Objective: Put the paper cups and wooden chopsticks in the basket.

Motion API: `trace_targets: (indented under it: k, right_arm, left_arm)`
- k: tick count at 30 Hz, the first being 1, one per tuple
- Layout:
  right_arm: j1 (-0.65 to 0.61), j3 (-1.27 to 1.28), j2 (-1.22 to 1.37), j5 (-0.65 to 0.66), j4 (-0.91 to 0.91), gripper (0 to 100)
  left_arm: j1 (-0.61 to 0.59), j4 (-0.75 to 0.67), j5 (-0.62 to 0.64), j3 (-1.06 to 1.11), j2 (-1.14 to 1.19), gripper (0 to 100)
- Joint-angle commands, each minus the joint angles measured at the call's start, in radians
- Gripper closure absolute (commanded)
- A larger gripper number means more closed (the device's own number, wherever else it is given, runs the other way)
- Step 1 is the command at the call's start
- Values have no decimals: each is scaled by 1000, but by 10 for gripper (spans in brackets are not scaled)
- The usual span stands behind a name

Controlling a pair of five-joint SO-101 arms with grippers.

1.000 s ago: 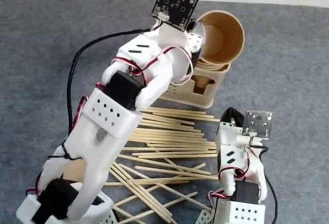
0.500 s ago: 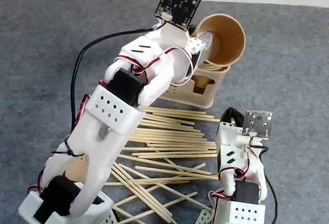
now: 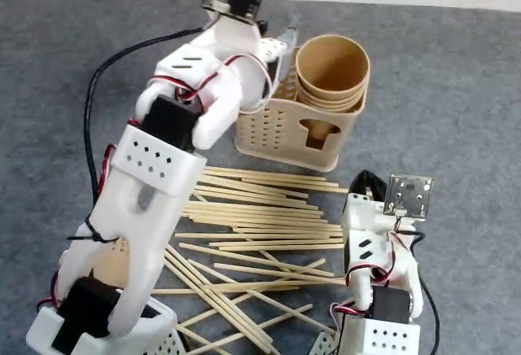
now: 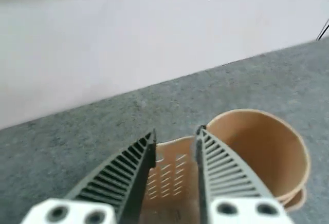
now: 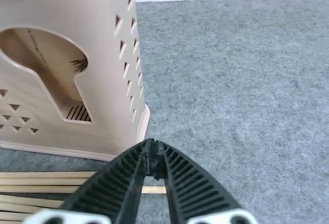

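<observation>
Many wooden chopsticks (image 3: 260, 225) lie on the table (image 3: 456, 86); paper cups (image 3: 330, 74) are nested in the basket (image 3: 277, 127).

Left pincer (image 4: 175, 134) hangs above the basket's far rim, jaws a narrow gap apart and holding nothing, with the stacked cups upright just beside it at one end of the basket. The chopsticks lie well below and behind it, back toward the arm bases. Most have their long axis running across the table, roughly parallel to the basket's front wall (a few nearer the bases fan off at a slant). Right pincer (image 5: 151, 157) sits low, jaws closed and empty, with the basket's corner just ahead and the nearest sticks under its tips. It looks the better-placed arm, and a grasp would want its jaws turned across the sticks' length.
</observation>
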Motion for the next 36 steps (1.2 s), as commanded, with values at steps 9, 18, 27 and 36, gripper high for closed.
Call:
trace_targets:
  k: [9, 18, 27, 36]
  right_arm:
    - [-27, 19, -15, 11, -21, 989]
    - [-27, 19, -15, 11, -21, 989]
    - [-27, 19, -15, 11, -21, 989]
    - [-28, 19, -15, 11, -21, 989]
  left_arm:
    - [4, 219, -17, -82, -99, 861]
    - [-182, 592, -224, -73, -257, 861]
    - [-526, 905, -491, -71, -303, 857]
    - [-829, 921, -697, 140, -308, 855]
